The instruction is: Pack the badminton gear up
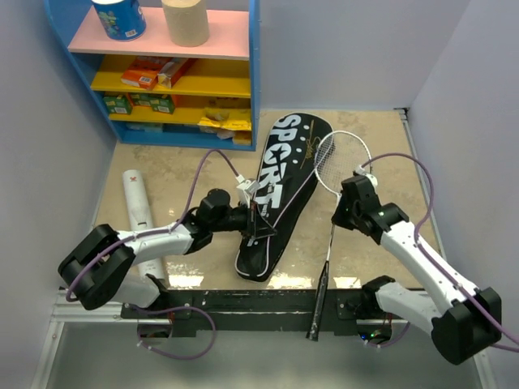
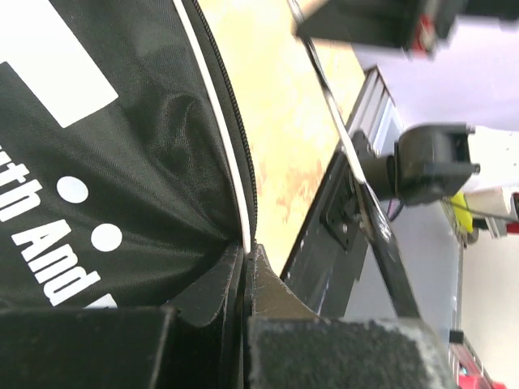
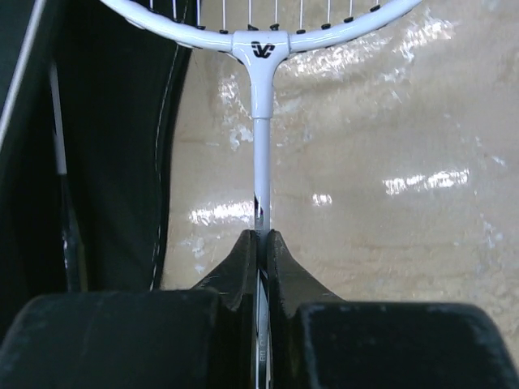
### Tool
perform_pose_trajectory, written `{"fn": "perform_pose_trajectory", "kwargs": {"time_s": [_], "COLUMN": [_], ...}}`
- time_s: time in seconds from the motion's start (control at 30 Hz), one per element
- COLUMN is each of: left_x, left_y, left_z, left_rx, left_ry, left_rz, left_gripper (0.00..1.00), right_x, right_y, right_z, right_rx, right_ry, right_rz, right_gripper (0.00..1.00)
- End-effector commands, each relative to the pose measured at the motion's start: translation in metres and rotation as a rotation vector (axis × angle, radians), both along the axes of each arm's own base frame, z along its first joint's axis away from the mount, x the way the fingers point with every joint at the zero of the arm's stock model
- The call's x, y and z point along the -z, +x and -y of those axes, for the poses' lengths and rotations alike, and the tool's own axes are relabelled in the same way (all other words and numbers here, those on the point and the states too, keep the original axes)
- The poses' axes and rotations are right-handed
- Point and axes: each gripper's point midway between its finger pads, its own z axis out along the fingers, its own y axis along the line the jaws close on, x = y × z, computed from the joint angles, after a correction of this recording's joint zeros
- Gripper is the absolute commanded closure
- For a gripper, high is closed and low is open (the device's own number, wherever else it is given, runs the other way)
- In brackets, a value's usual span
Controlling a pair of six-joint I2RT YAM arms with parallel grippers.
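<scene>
The left gripper pinches the bag edge, centre frame. The right gripper pinches the racket shaft. Next, probably, slide it inside.

Blue shelf unit, beige table, pale walls

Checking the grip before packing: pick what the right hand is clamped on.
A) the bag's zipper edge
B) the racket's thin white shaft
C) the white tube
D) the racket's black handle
B: the right wrist view shows the right hand shut on the racket at its white shaft, just below the Y-joint of the frame.
</scene>
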Motion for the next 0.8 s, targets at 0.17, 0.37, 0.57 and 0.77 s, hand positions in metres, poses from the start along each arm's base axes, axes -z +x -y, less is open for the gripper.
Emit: {"fn": "perform_pose_trajectory", "kwargs": {"time_s": [0.17,0.37,0.57,0.77], "left_x": [-0.043,-0.043,-0.052,-0.055], "left_y": [0.056,0.080,0.085,0.084], "left_z": [0.004,0.010,0.015,0.014], "left_rx": [-0.065,-0.071,-0.054,-0.051], "left_ry": [-0.066,-0.081,-0.105,-0.100], "left_rz": [0.123,0.106,0.108,0.111], "left_gripper": [1.00,1.00,1.00,1.00], "right_x": [-0.015,-0.003,0.011,0.023], "right_y": [-0.041,-0.057,-0.063,-0.059], "right_z": [0.009,-0.002,-0.016,-0.031], "right_rx": [0.057,-0.007,-0.058,-0.092], "right_ry": [0.056,0.062,0.053,0.044], "right_rz": [0.003,-0.045,-0.088,-0.111], "right_gripper": [1.00,1.00,1.00,1.00]}}
